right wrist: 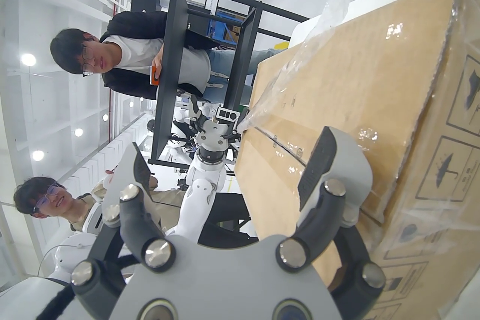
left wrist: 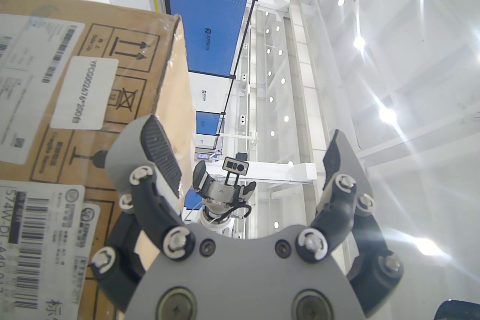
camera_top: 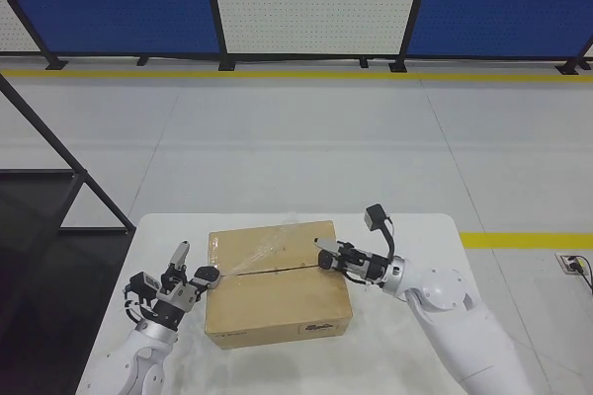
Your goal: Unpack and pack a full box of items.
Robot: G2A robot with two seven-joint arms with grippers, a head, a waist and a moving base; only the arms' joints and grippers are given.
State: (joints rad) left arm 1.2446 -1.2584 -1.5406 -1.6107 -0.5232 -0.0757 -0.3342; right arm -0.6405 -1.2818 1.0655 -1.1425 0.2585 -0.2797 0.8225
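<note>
One brown cardboard box [camera_top: 277, 286] with clear tape across its top stood on one white rectangular surface [camera_top: 430, 242], near its middle. There were two robot hands, the left hand [camera_top: 196, 264] on the side of the surface's left edge and the right hand [camera_top: 323, 251] on the side of its right edge. Each hand had two grey-padded fingers [left wrist: 161, 152], four in all.

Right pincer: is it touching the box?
Cannot tell. In the right wrist view one finger of the open right pincer overlaps the box top, but neither contact nor a gap shows plainly.
</note>
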